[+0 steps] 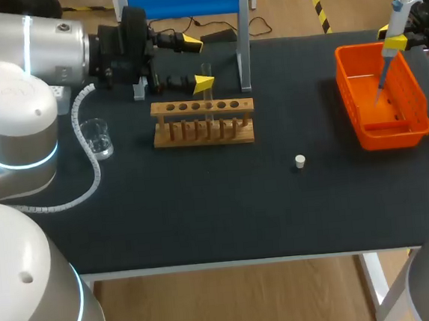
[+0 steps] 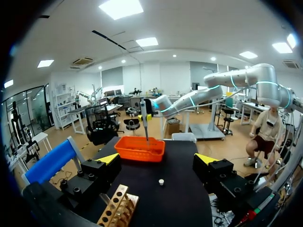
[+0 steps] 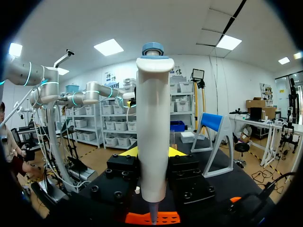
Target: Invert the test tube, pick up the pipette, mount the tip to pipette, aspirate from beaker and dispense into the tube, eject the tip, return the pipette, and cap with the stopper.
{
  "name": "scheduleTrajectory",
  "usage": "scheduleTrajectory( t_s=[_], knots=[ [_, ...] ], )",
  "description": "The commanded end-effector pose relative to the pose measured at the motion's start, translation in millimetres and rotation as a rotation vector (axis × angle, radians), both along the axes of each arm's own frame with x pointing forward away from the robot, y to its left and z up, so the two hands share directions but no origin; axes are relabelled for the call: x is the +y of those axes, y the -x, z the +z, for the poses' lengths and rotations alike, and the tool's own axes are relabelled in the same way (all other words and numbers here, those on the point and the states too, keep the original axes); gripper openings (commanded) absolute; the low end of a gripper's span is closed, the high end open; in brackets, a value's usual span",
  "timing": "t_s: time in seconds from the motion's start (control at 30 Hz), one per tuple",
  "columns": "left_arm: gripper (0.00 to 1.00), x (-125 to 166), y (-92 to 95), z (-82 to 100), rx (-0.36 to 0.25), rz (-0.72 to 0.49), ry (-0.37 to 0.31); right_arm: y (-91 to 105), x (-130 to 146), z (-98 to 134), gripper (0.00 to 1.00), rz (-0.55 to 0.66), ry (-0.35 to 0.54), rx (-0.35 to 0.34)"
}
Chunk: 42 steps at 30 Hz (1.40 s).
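Right claw [image 1: 397, 40] gripped pipette [image 3: 152, 118] above orange bin [image 1: 393, 142] at 2 o'clock. Left claw [image 2: 157, 159] hung open at 12 o'clock by rack [image 1: 201, 107].

- A black surface [image 1: 203, 206] fills the head view, with its white frame leg [image 1: 376, 285] at 5 o'clock.
- Light wooden floor [image 1: 234, 301] shows at 6 o'clock, and yellow-and-black tape [image 1: 320, 7] crosses it at 1 o'clock.
- The white ceiling carries bright rectangular light panels [image 2: 120, 8].
- Shelves [image 3: 116, 130] of pale bins line a white wall.

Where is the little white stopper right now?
In the head view, the stopper sits on the black table, between the wooden rack and the orange bin, touching neither.
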<state>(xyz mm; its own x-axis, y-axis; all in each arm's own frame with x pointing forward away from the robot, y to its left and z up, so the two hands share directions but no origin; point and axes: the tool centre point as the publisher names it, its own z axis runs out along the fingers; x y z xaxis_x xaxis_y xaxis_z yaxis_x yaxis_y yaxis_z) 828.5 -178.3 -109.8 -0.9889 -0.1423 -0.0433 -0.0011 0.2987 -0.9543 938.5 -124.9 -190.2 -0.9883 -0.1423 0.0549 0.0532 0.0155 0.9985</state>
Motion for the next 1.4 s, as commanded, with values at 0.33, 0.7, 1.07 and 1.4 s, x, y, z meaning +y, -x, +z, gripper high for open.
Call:
scheduleTrajectory(
  t_s=[0.33,0.7,1.07,1.4],
  knots=[
    [1.0,-69.1,-24.7,29.5,0.045,0.02,-0.05,-1.7,-1.3,-0.1,0.0,0.005,0.0,0.0],
    [1.0,-141.4,-57.0,39.9,0.095,0.018,-0.066,-1.7,-1.3,-0.1,0.0,0.005,0.0,0.0],
    [1.0,-194.8,-83.6,42.8,0.077,0.007,-0.087,-1.7,-1.3,-0.1,0.0,0.005,0.0,0.0],
    [1.0,-239.6,-101.7,47.9,0.063,0.003,-0.069,-1.7,-1.3,-0.1,0.0,0.005,0.0,0.0]
  ],
)
